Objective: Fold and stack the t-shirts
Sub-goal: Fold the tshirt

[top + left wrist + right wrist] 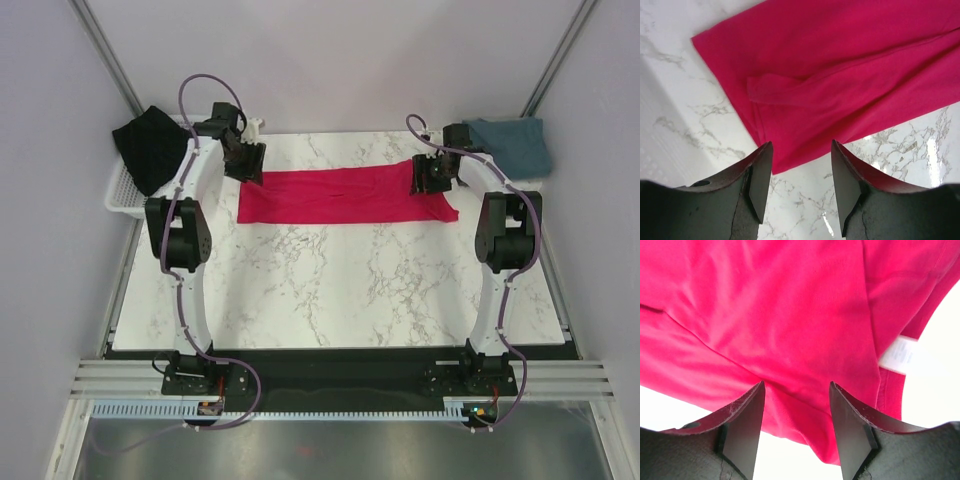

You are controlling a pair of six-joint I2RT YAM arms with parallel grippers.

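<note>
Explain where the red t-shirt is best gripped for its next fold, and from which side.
Probably grip the red t-shirt at its two short ends, near the corners, coming down from above. It lies flat as a long strip, so only edges offer a pinch; the open left gripper and right gripper hang over those ends.

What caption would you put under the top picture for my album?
Left pincer and right pincer hang open at the ends of a red t-shirt on a marble table.

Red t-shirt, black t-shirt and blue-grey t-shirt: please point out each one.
red t-shirt (335, 195), top external view, middle of the cloth.
black t-shirt (150, 150), top external view, its middle.
blue-grey t-shirt (515, 145), top external view, its middle.
</note>
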